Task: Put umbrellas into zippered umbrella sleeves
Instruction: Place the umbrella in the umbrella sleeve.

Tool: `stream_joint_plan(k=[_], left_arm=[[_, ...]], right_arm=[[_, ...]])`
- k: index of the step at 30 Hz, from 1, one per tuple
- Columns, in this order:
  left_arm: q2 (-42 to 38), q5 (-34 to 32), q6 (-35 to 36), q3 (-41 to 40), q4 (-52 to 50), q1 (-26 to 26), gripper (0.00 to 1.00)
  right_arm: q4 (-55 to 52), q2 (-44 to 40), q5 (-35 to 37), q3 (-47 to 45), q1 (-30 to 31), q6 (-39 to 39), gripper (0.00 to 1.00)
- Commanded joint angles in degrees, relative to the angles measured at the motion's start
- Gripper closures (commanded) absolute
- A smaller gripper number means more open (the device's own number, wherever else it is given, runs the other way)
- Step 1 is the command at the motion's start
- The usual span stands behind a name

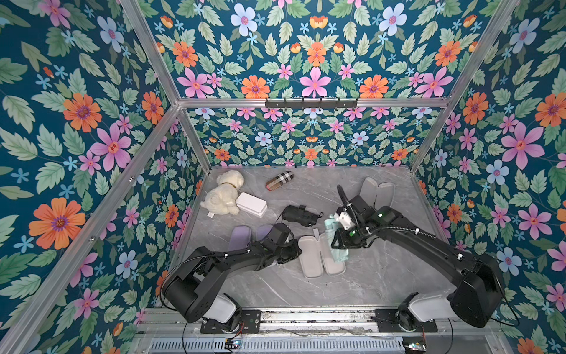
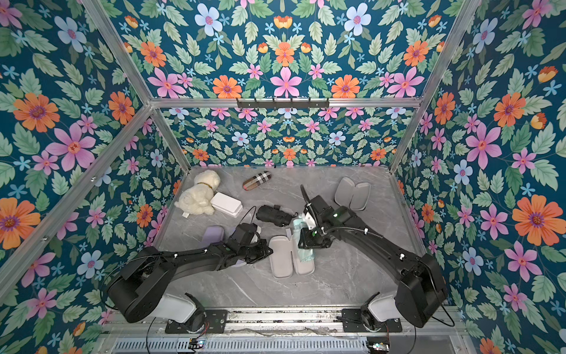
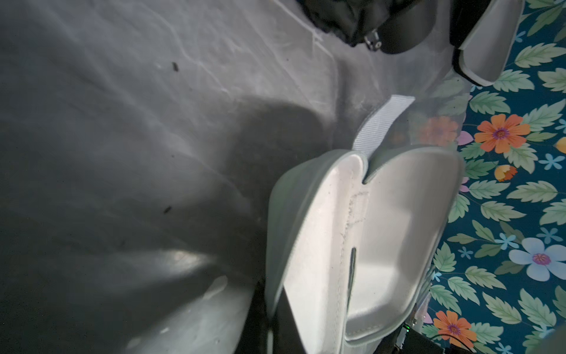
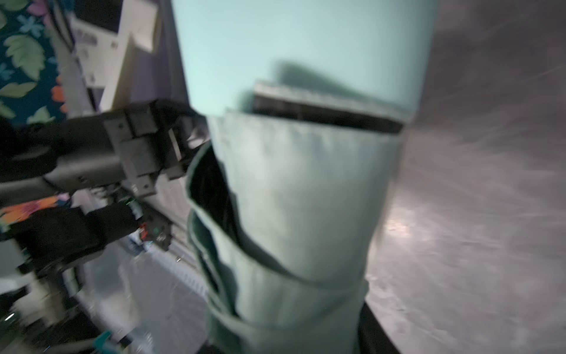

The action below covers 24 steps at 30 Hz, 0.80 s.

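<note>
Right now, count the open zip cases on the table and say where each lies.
3. The back-right case; the middle case, under the green umbrella; the lavender case at left, partly under the left arm. Others may be hidden.

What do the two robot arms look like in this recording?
The left arm and right arm are both black, built of chunky jointed links on pale grey bases bolted to a metal rail. A ribbed black hose with white ties runs along the right arm, which also carries small green lights. A thin black cable loops beside the left arm.
</note>
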Motion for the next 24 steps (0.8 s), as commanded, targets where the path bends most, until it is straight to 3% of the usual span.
stream_joint_plan(k=[1, 11, 17, 24], left_arm=[[-0.08, -0.13, -1.57, -0.90, 4.67, -0.49, 1.00], [1.04, 0.34, -2.84, -2.44, 8.71, -1.55, 1.00], [1.40, 0.34, -3.51, -3.05, 10.18, -1.87, 1.00], [0.88, -0.77, -3.30, -3.32, 9.34, -1.91, 1.00]], right_arm=[[11.05, 1.00, -10.53, -3.90, 2.55, 11.42, 0.72], [19.34, 16.41, -17.42, -1.29, 2.64, 14.65, 0.77], [16.84, 21.09, -15.47, -1.56, 2.63, 14.72, 0.81], [13.79, 10.45, -19.06, -5.51, 3.62, 15.68, 0.82]])
